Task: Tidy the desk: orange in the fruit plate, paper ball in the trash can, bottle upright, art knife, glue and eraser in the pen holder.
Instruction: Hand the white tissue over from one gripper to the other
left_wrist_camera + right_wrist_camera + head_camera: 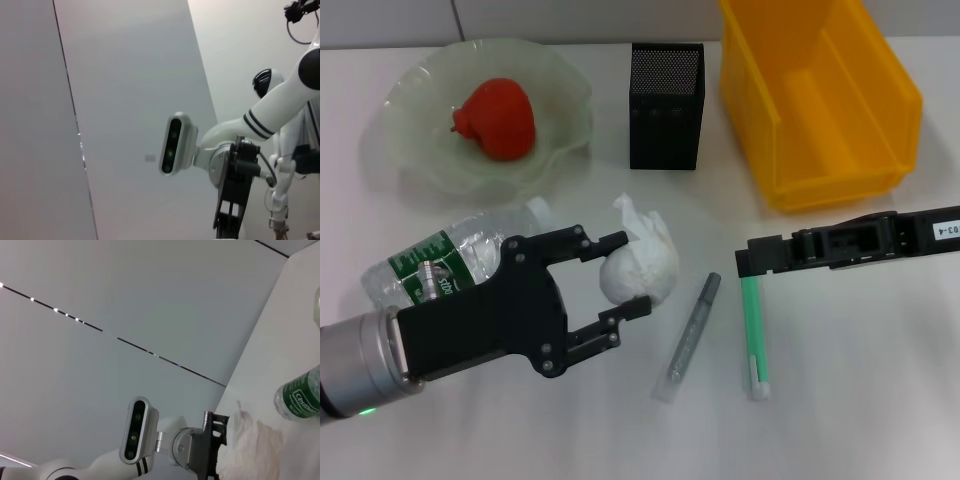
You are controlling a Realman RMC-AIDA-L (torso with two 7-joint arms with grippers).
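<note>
While the left gripper (622, 275) reaches in well above the white surface (860, 400), its black jaws are closed on the paper ball (640, 265); one fingertip lies beside the ball's upper side and the other just below it. Behind those jaws, partly hidden by the gripper body, a clear bottle (440, 265) with a green label lies on its side. Just beyond the jaws, past the paper ball, a grey art knife (692, 335) lies on the surface, and beside it a green-and-white glue stick (754, 335). Well ahead of the jaws and farther back on the surface stands the black mesh pen holder (666, 105), with the pale green fruit plate (550, 150) to one side of it holding a red fruit (496, 118), and the yellow bin (820, 95) to the other side.

The right gripper (752, 262) hovers at the upper end of the glue stick, its dark body stretching away toward the edge of the head view; whether its jaws are open or closed I cannot tell. From the right wrist view the paper ball (245, 447) shows beside the bottle's green label (297, 400).
</note>
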